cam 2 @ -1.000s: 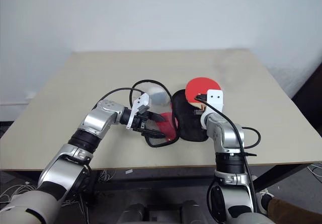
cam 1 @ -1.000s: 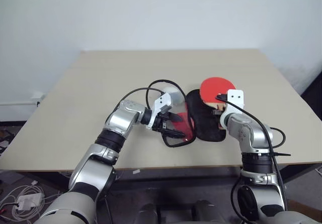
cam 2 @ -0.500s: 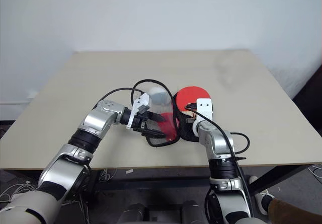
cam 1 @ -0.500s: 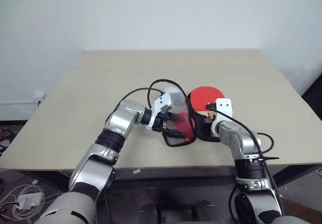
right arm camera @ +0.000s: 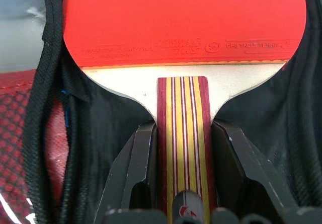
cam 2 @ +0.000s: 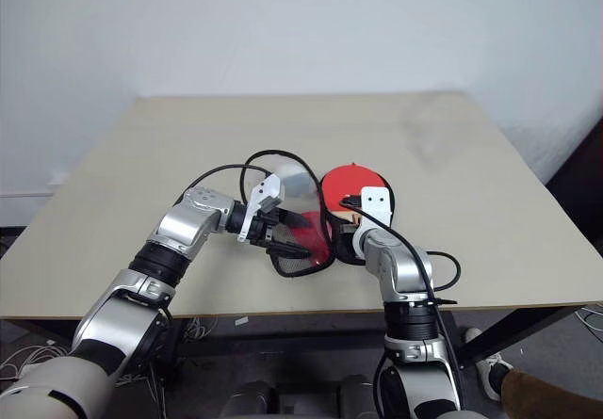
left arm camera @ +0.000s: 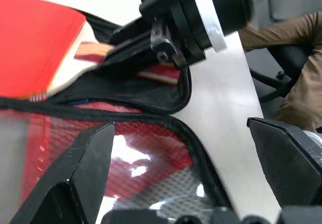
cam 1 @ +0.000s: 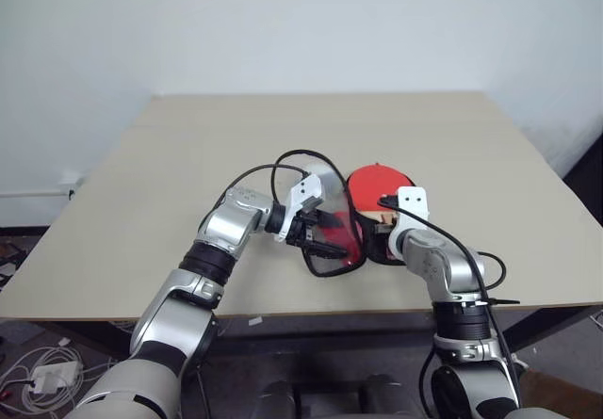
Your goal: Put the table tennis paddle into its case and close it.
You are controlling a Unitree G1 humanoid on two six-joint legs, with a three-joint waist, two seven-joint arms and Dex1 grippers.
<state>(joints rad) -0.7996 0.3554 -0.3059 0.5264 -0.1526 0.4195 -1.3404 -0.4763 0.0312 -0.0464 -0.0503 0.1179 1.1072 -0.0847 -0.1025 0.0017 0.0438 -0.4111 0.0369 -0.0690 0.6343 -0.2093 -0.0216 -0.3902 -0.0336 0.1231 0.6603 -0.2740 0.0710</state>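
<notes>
Near the tabletop's (cam 1: pixel 170 155) front edge, we clamp our right gripper (right arm camera: pixel 182 148) on the table tennis paddle's (right arm camera: pixel 183 25) striped handle, its red face over the open case (cam 1: pixel 363 245), whose raised window flap sits between our left gripper's (cam 1: pixel 320 233) spread fingers.

- Head views: even, diffuse, bright lighting; soft shadows only.
- Left wrist view: glare patches on the case (left arm camera: pixel 151 168) window; near parts blurred.
</notes>
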